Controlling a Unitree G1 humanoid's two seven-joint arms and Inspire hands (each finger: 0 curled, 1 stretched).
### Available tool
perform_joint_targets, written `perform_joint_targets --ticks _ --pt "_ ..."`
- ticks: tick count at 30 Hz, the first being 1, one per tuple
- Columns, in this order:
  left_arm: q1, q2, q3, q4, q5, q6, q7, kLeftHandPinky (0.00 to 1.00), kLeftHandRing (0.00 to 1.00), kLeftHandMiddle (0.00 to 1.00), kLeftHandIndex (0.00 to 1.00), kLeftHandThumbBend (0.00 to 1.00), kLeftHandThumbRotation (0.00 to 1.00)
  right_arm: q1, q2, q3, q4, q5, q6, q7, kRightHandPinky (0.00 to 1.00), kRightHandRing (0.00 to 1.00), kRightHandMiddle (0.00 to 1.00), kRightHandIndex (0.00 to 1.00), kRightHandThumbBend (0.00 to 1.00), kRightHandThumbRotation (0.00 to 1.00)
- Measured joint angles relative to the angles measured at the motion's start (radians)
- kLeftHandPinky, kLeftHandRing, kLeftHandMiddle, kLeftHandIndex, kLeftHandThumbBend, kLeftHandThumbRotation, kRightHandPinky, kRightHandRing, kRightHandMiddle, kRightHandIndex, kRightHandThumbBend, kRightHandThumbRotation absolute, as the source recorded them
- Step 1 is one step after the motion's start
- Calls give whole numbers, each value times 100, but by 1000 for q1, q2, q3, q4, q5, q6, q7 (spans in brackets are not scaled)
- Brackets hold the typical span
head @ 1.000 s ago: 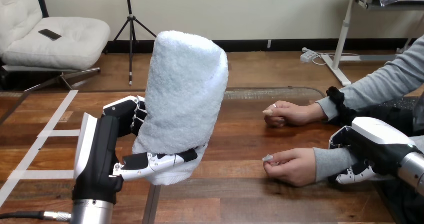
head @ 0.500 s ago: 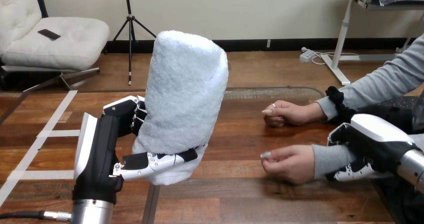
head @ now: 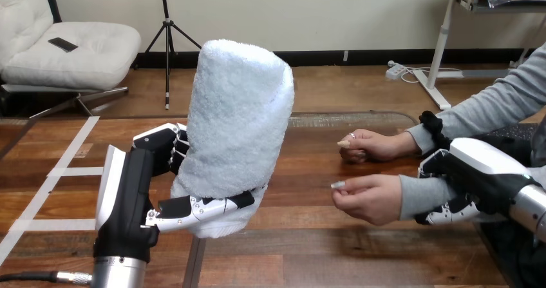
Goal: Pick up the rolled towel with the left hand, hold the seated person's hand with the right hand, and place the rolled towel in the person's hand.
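A white rolled towel point(head: 238, 120) stands upright above the table, held by my left hand point(head: 154, 185), whose fingers and thumb curl round its lower part. At the right, my right hand point(head: 473, 182) is wrapped over the grey-sleeved forearm of the person's nearer hand point(head: 367, 198), fingers curled under the sleeve. That nearer hand is loosely curled, lifted a little off the table, to the right of the towel. The person's farther hand point(head: 373, 145) rests as a fist on the table behind it.
The wooden table point(head: 309, 256) has white tape lines point(head: 58, 165) at its left. A dark seam point(head: 193, 262) runs toward the front edge under the towel. Bare table lies between the towel and the person's hands.
My right hand has moved left and slightly up with the person's forearm, so the nearer hand has shifted left and risen off the table. Left hand and towel have stayed still.
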Motion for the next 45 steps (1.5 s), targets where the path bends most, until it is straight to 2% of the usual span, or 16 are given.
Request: perform_joint_targets --ticks 25,45 --pt "-3 -1 0 21 -1 1 0 26 30 35 39 65 0 0 -1 -7 -74 26 2 59 25 29 34 35 42 17" --pt "-18 -1 0 61 5 2 5 26 30 35 39 67 0 0 -1 -7 -107 57 1 70 24 28 34 34 41 18"
